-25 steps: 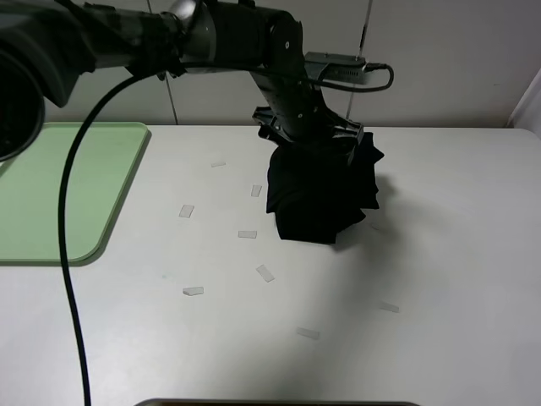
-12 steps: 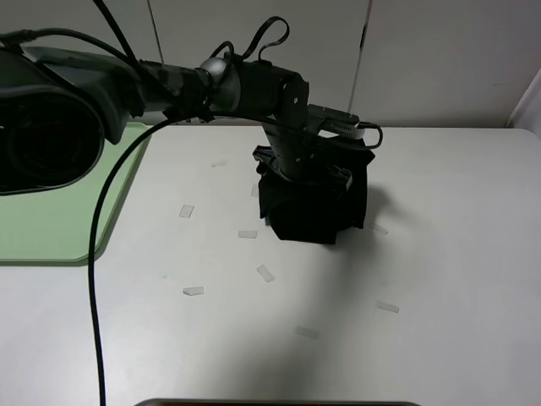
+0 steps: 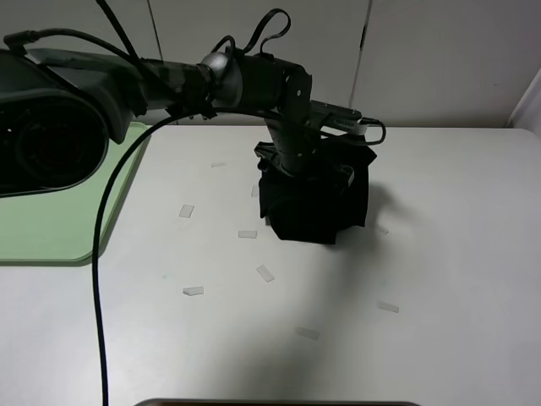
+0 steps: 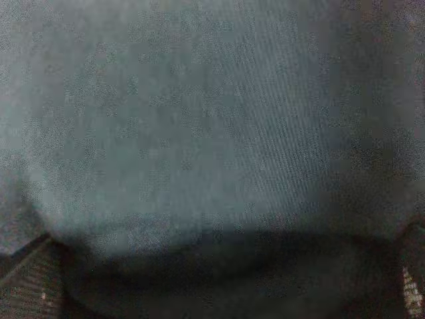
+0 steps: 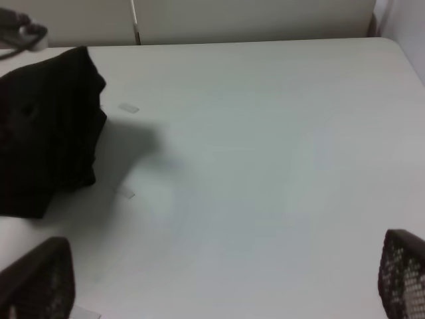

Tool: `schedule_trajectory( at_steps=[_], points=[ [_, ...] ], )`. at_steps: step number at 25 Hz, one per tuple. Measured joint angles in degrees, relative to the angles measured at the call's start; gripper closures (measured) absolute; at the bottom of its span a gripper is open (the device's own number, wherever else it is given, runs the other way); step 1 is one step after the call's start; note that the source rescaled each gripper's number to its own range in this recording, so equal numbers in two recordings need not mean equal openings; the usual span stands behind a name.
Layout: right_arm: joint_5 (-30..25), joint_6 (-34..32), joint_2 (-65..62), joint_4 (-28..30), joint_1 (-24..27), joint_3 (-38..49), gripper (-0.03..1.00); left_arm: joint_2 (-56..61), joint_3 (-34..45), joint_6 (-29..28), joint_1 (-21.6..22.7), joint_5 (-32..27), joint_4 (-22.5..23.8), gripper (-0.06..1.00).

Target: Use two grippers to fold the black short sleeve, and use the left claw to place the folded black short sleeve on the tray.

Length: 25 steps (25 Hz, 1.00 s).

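The black short sleeve (image 3: pixel 314 207) is a folded, unmarked black bundle sitting on the white table just right of centre. My left gripper (image 3: pixel 309 169) has come down on its top from the left; the wrist covers the fingers there. In the left wrist view black cloth (image 4: pixel 199 133) fills the picture, and the left gripper (image 4: pixel 219 286) is open, its fingertips (image 4: pixel 26 282) far apart at the corners with cloth between them. The right gripper (image 5: pixel 219 279) is open with nothing in it, over bare table right of the bundle (image 5: pixel 46 139). The light-green tray (image 3: pixel 59 194) lies at the far left.
Several small clear tape strips (image 3: pixel 265 272) are scattered on the table around the bundle. The left arm's black cable (image 3: pixel 95 279) hangs down across the left side. A dark object's edge (image 3: pixel 279 403) shows at the table's front edge.
The left arm has swung and settled lower onto the bundle. The bundle's top has flattened and it has shifted slightly left. Both grippers have stayed wide.
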<state>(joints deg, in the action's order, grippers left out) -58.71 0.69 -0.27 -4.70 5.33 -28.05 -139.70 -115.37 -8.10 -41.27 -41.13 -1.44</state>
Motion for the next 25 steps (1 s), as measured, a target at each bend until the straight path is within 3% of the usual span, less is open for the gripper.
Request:
schedule_trajectory(
  at_steps=[7, 14, 20, 25],
  points=[
    [0.0, 0.0, 0.0, 0.0, 0.0, 0.0, -0.03, 4.0, -8.6, -0.4, 0.5, -10.5, -0.8, -0.05],
    [0.0, 0.0, 0.0, 0.0, 0.0, 0.0, -0.03, 6.1, -9.6, -0.8, 5.0, -17.7, -4.7, -0.05],
    [0.0, 0.0, 0.0, 0.0, 0.0, 0.0, -0.03, 6.1, -4.1, 0.6, 8.1, -16.5, -7.9, -0.05],
    [0.0, 0.0, 0.0, 0.0, 0.0, 0.0, -0.03, 6.1, 2.2, 0.7, 8.3, -10.6, -9.4, -0.05]
  ],
)
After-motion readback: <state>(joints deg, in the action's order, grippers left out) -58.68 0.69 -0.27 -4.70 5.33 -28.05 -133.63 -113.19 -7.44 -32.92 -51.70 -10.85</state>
